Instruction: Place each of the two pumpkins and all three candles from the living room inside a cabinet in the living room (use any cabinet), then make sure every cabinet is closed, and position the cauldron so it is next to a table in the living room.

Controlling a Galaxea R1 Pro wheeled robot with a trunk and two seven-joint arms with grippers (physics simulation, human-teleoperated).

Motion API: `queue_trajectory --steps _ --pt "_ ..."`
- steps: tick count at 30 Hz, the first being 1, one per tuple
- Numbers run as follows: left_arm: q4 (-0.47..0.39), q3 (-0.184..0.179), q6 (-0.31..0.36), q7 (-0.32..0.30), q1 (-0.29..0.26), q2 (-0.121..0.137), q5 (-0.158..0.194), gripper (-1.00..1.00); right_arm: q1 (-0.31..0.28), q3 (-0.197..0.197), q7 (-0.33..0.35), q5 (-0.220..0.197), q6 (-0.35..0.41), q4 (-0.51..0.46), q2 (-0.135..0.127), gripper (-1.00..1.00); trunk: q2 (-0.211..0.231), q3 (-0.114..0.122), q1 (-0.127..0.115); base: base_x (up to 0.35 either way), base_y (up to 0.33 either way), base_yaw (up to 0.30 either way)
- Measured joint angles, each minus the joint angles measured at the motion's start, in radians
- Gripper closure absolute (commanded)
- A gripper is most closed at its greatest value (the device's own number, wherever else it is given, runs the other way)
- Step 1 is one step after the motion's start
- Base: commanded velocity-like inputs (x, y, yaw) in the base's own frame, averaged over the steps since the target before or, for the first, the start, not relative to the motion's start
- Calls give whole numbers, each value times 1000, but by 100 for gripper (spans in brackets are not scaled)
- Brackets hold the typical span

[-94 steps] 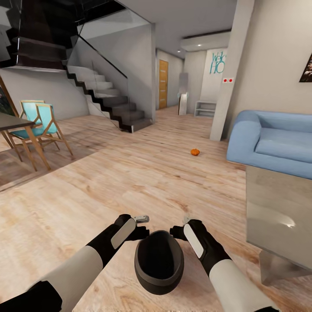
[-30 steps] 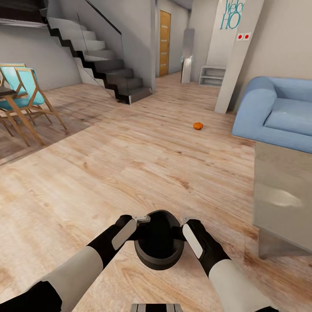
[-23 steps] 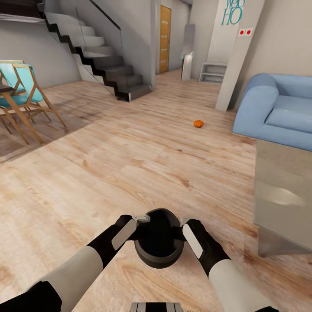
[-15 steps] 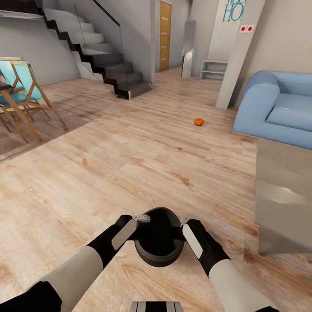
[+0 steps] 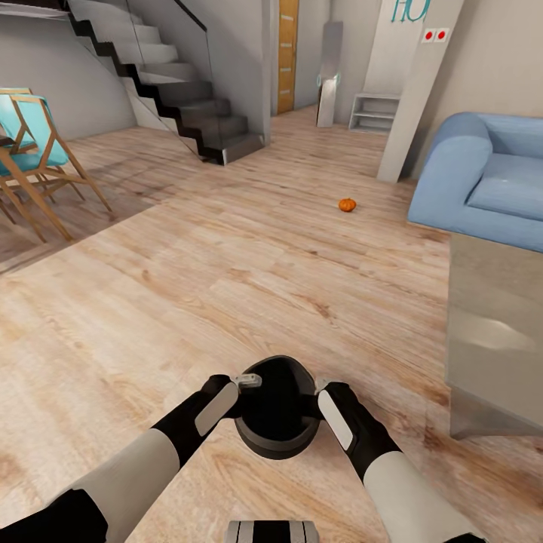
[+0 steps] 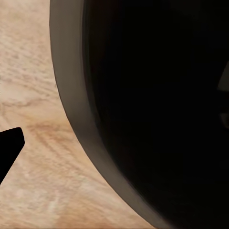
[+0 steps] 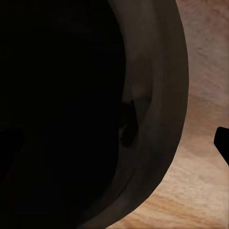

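Observation:
The black cauldron (image 5: 275, 411) stands between my two grippers on the wood floor, mouth up. My left gripper (image 5: 245, 392) is open around its left rim and my right gripper (image 5: 309, 396) around its right rim. In the left wrist view the cauldron's rim (image 6: 71, 95) runs close by, with one fingertip (image 6: 9, 148) outside it. The right wrist view shows the cauldron wall (image 7: 157, 95) and a fingertip (image 7: 223, 140) outside it. One orange pumpkin (image 5: 347, 204) lies on the floor far ahead. The grey glossy table (image 5: 494, 332) stands at my right. The candles, the other pumpkin and the cabinet are out of view.
A blue sofa (image 5: 490, 181) stands behind the table at the right. Stairs (image 5: 188, 98) rise at the back left, with wooden chairs (image 5: 38, 166) at the far left. A white open shelf (image 5: 375, 111) is down the hallway. Open wood floor lies ahead.
Three seconds ago the cauldron sat lower in the view with the grippers at its top edge; now it still stands on the floor, with the open grippers around its rim. The whole view has since shifted slightly with the camera.

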Motion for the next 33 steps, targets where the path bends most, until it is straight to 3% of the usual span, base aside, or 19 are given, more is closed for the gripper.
queue_trajectory --steps 4,9,30,31,33 --pt "1 -3 -1 0 0 0 0 -100 0 0 0 0 0 0 0 -100 0 0 0 0 0 0" --pt "2 -4 -1 0 0 0 0 -100 0 0 0 1 0 0 0 -100 -1 -19 2 0 0 0" --pt "3 -4 -2 0 0 0 0 -100 0 1 0 1 1 0 0 -100 -1 -19 2 0 0 0" --pt "3 -4 -2 0 -1 0 0 -100 0 1 0 1 1 0 0 100 -1 -19 2 0 0 0" --pt "3 -4 -2 0 -1 0 0 -100 0 1 -1 4 2 0 0 100 -1 -19 2 0 0 0"
